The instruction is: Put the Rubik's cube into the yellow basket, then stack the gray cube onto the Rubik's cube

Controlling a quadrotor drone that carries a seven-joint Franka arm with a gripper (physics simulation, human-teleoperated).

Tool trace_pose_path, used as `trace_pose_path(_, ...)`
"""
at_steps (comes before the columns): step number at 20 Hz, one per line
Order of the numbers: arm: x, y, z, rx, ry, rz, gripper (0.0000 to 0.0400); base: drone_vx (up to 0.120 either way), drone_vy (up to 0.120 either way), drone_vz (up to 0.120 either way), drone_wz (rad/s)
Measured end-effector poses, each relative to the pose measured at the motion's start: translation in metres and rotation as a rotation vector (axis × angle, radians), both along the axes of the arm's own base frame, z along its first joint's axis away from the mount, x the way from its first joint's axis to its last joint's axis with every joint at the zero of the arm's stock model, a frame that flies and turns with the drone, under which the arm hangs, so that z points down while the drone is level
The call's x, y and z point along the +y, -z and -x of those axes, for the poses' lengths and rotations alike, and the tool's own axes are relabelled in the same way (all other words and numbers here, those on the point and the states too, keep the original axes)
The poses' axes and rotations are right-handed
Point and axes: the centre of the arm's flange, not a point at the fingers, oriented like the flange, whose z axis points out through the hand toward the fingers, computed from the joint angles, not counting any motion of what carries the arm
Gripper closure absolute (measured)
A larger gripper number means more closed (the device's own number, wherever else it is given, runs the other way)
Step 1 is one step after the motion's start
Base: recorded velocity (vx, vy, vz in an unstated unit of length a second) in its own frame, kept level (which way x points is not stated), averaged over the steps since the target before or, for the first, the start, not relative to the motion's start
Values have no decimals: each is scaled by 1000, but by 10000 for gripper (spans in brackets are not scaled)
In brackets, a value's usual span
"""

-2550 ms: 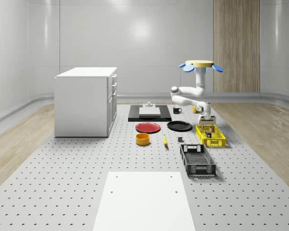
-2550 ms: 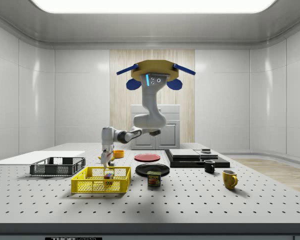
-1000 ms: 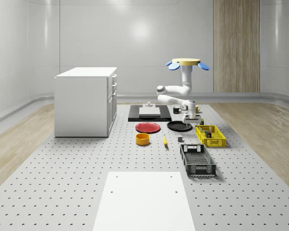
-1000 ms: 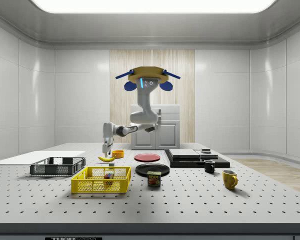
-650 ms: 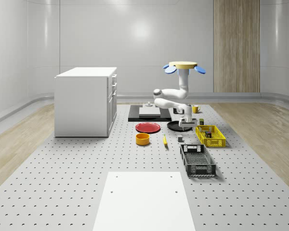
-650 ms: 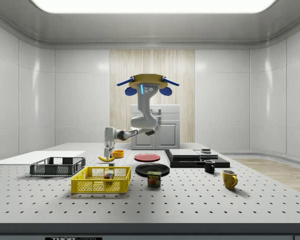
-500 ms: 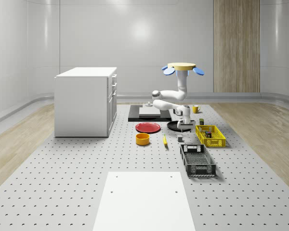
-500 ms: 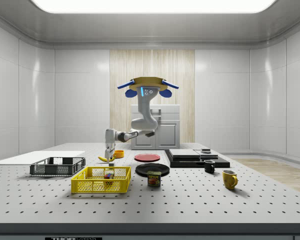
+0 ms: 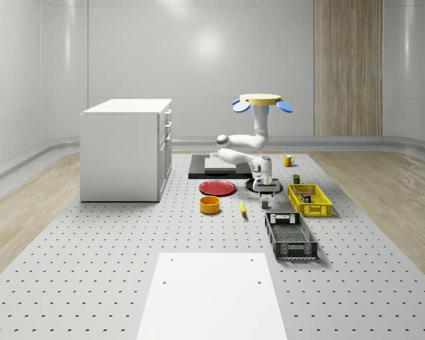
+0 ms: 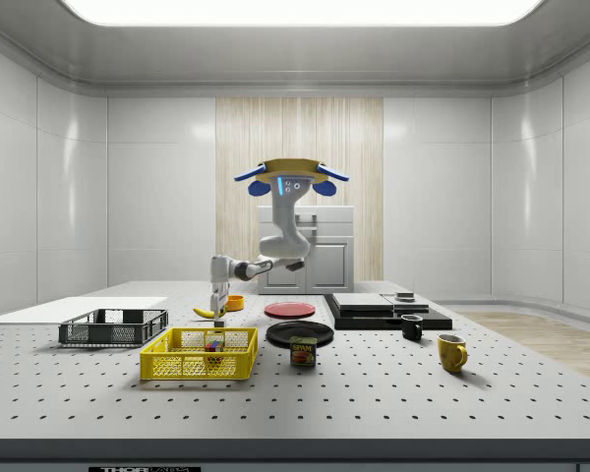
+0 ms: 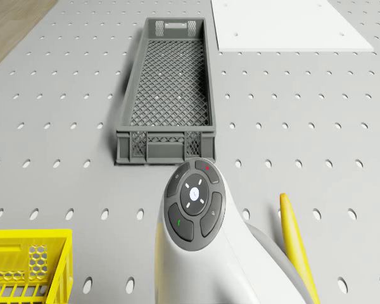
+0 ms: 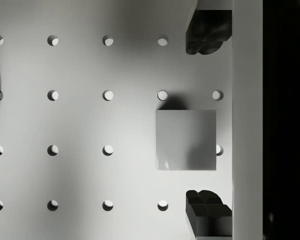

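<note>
While we hover above the tabletop (image 9: 127,234), our hand (image 12: 208,129) hangs spread over the gray cube (image 12: 186,140).
Bare tabletop lies around the cube's edges, both fingers (image 12: 208,32) apart from it; the Rubik's cube (image 10: 213,345) sits inside the yellow basket (image 9: 309,200).
</note>
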Motion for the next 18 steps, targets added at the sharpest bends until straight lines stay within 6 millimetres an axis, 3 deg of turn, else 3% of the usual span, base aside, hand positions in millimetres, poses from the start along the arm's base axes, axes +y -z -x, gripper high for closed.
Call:
trace_pose_path(6,0,0,0,0,0,0,0,0,0,-80,0)
trace_pose_path(18,4,-16,0,0,0,0,0,0,0,0,0)
